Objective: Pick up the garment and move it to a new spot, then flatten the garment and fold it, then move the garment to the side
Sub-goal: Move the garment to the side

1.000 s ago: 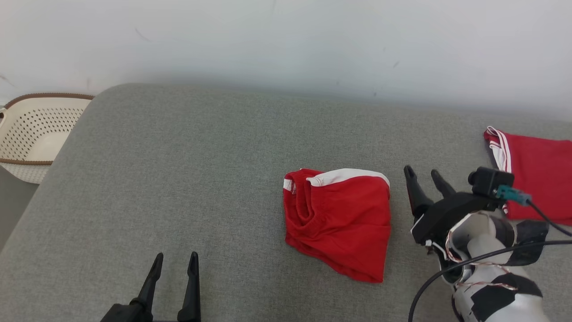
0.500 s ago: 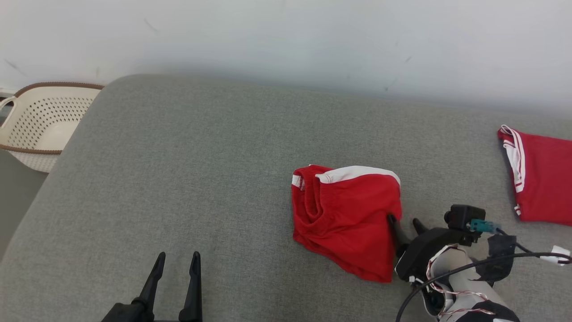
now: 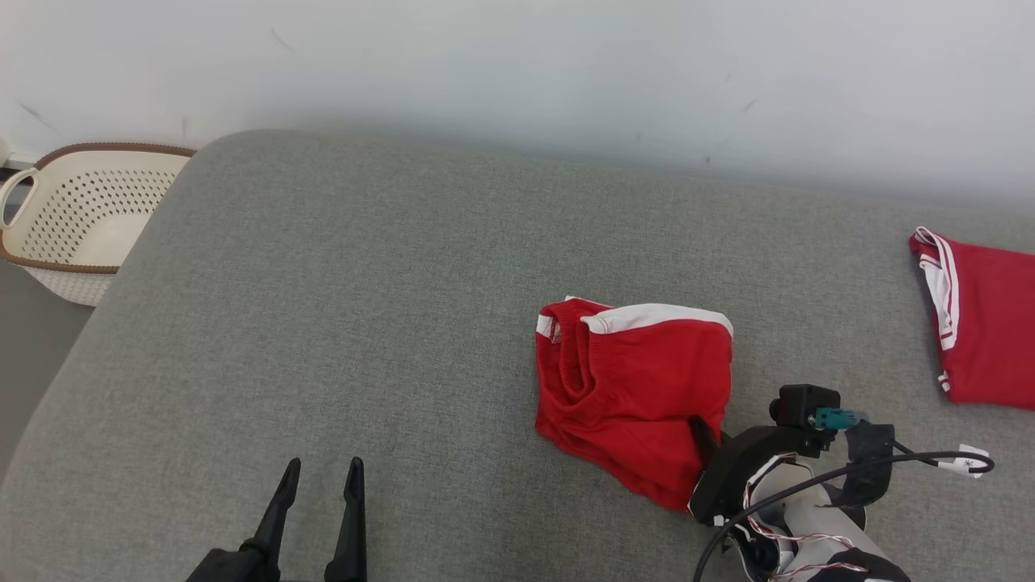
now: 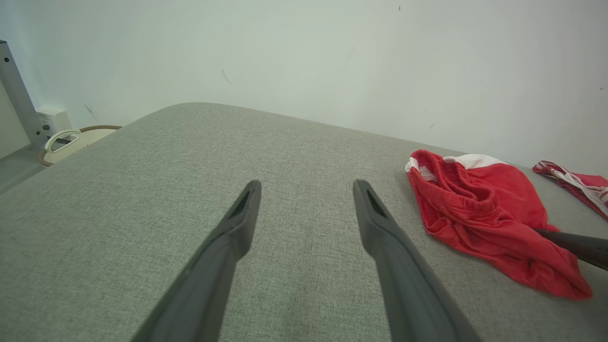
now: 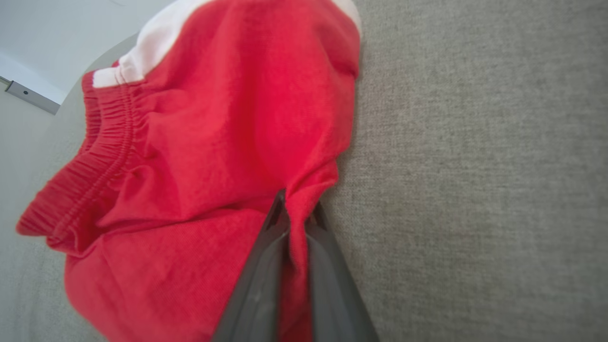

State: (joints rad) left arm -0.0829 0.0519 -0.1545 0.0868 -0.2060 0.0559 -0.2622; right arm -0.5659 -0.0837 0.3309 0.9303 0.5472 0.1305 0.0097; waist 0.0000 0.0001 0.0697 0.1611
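Nearest us, our left gripper (image 3: pixel 323 462) hangs spread wide and empty over the grey cushion (image 3: pixel 364 283). Our right gripper (image 5: pixel 298 209) is pinched tight on the near right edge of the red garment (image 3: pixel 639 388), which lies crumpled right of centre. Beyond lie a second red garment (image 3: pixel 986 331) at the right and a cream basket (image 3: pixel 73 210) at the far left.

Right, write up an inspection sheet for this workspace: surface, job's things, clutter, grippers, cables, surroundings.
Surface: grey fabric cushion.
Job's things: red shorts, white-trimmed, crumpled right of centre on the cushion.
Clutter: second red garment with white stripes at the cushion's right end.
Grippers: left gripper open, holding nothing; right gripper shut on the red shorts' near right edge.
Cables: black cable looping beside the right wrist.
Surroundings: pale wall behind; perforated cream basket beyond the cushion's left end.
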